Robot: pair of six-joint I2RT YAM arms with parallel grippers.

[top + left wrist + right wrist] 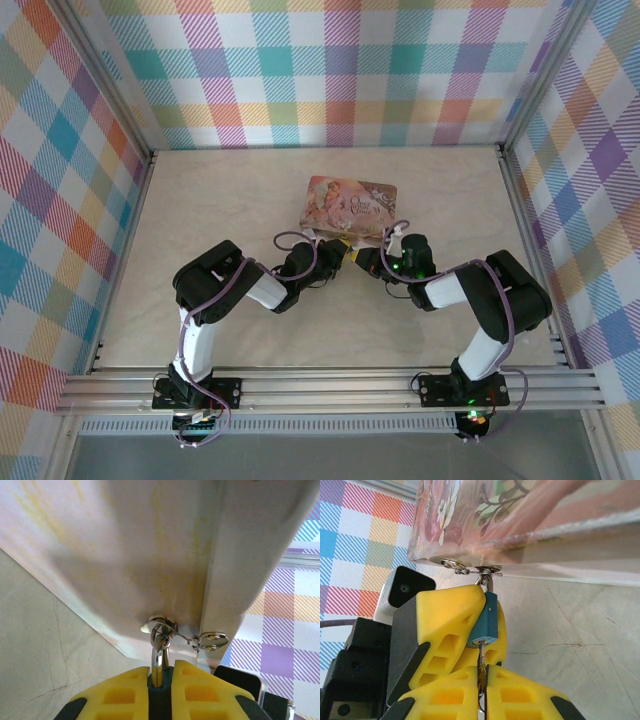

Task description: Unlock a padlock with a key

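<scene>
A small blue padlock hangs by its silver shackle from the hasp of the pink illustrated box. My left gripper is shut on the padlock's body, yellow pads on both sides. In the right wrist view, the left gripper's fingers clamp the lock from the left. My right gripper is shut on a thin metal key, whose blade sits in the keyhole at the lock's lower end. From above, both grippers meet at the box's near edge.
The box rests on a pale marbled table ringed by plaid walls. A second small metal ring and tab hangs beside the hasp. The left wrist camera is close to my right fingers.
</scene>
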